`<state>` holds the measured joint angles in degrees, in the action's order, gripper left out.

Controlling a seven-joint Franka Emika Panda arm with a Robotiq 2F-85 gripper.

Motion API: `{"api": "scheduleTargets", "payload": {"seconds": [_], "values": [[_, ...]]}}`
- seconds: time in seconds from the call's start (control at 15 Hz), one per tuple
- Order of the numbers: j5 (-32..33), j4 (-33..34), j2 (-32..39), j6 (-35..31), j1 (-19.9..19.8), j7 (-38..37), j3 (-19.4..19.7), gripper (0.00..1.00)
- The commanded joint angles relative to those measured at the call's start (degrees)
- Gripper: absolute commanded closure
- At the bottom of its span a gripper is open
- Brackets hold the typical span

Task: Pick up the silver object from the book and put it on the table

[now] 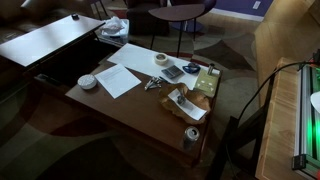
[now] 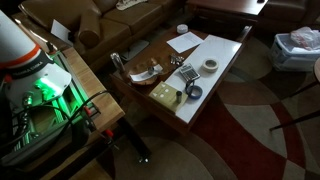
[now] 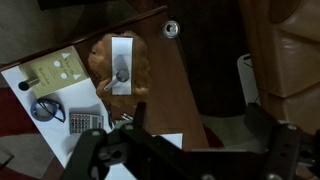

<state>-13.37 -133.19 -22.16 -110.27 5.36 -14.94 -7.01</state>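
Well, two fingers (image 3: 105,152) stand wide apart, holding nothing, low in the wrist view; one small silver object (image 3: 122,73) lies on one white slip in one wavy-edged brown bowl (image 3: 143,65); one can (image 3: 172,29) stands further off on the surface (image 3: 168,82); one calculator (image 3: 85,122) lies nearer, a bit left.

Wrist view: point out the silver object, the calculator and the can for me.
silver object (image 3: 122,73), wrist view, on its round middle, where it lies on the white paper.
calculator (image 3: 85,122), wrist view, on its keypad.
can (image 3: 172,29), wrist view, on its round top.
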Motion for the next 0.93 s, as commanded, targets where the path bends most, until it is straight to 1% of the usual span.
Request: {"api": "scheduleTargets", "payload": {"seconds": [0.0, 0.13, 0.27, 0.4, 0.6, 0.73, 0.87], "values": [[0.0, 0.1, 0.0, 0.1, -0.2, 0.1, -0.2, 0.0], [-0.1, 0.1, 1.3, -4.7, -1.7, -3.4, 0.0, 0.0], [0.4, -0.3, 3.4, -12.6, -3.8, -6.0, 0.7, 0.0], [2.5, -0.7, 6.8, -20.4, -6.4, -8.2, 1.6, 0.0], [8.1, -1.0, 14.1, -29.6, -11.2, -12.2, 3.9, 0.0], [13.1, -1.0, 19.1, -33.6, -13.8, -16.1, 6.0, 0.0], [18.4, -1.4, 24.2, -36.9, -15.6, -20.3, 9.0, 0.0]]}}
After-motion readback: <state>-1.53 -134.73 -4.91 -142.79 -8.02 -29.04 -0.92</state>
